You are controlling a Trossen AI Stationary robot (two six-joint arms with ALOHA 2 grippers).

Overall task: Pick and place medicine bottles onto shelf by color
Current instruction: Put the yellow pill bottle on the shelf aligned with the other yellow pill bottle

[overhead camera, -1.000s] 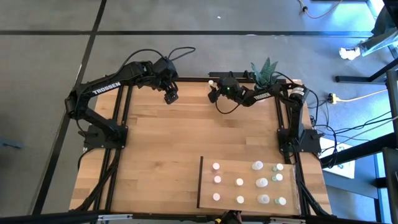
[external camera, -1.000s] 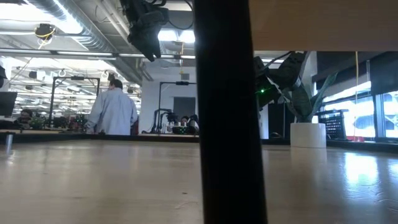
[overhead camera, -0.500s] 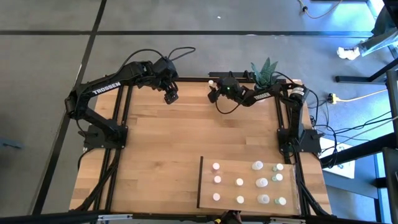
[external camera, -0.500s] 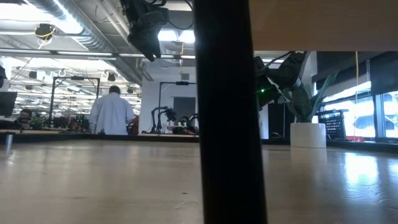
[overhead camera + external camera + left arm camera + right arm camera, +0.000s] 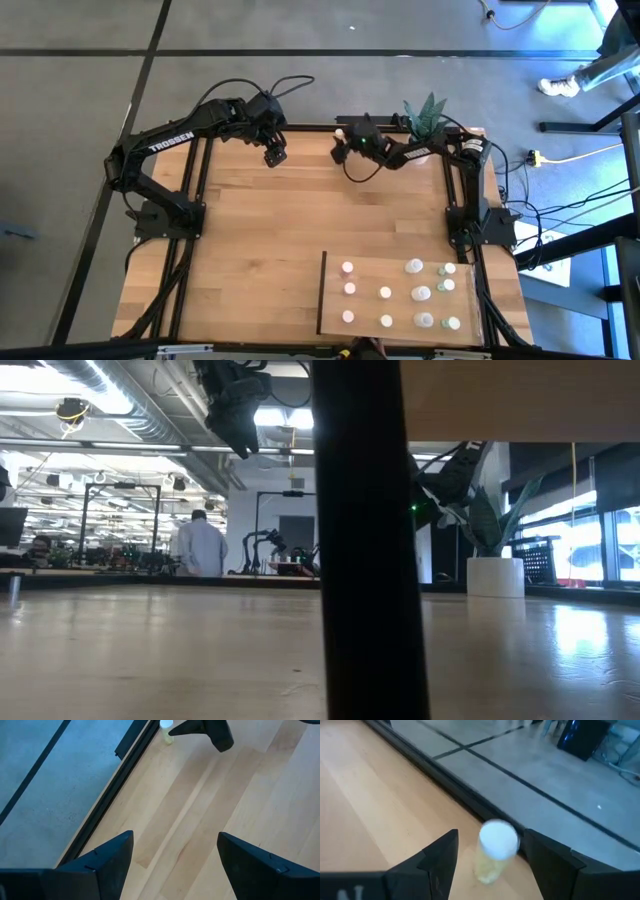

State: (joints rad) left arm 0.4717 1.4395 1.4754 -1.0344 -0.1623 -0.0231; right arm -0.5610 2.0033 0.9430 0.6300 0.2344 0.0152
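A wooden worktop (image 5: 300,230) seen from above, with two dark robot arms reaching in from its left and right sides. A pale shelf (image 5: 335,290) lies flat at the near right corner, carrying about eleven small bottles (image 5: 385,293) in rows, apparently grouped by colour. One more bottle (image 5: 494,851), pale yellow with a white cap, stands upright at the far edge of the worktop, near the middle.

The right gripper (image 5: 340,148) hangs at that far edge with its jaws apart, one on each side of the bottle and not touching it, probably lined up to grasp it for the shelf. The left gripper (image 5: 275,153) waits near the far edge, left of centre, jaws wide apart and empty.

Compared with a second ago, the right gripper has edged slightly towards the far edge and the bottle; the left arm and the shelf's bottles are unchanged. A person in the room behind has walked further right.
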